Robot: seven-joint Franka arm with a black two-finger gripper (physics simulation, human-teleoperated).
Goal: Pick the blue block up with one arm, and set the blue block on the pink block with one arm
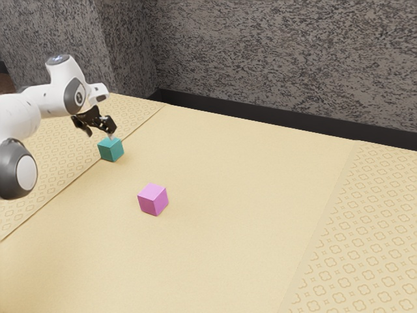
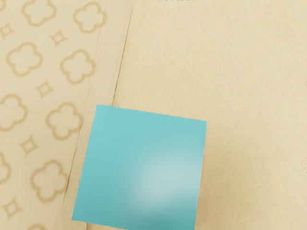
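The blue block [image 1: 111, 149], a teal-blue cube, rests on the tan table by the seam of the patterned strip at the exterior view's left. My gripper [image 1: 109, 137] hangs directly over it, its tips a little above the block's top face. In the wrist view the blue block [image 2: 141, 167] looms large and close under the hand, lying along the seam. The pink block [image 1: 153, 199] stands alone on the plain surface, nearer the camera and toward the exterior view's right of the blue one, about two block widths away.
A patterned strip [image 1: 52, 163] runs along the table's left side and another [image 1: 365, 241] along its right. A speckled grey wall [image 1: 273, 52] with a dark baseboard closes off the back. The white arm [image 1: 39, 104] comes in from the left.
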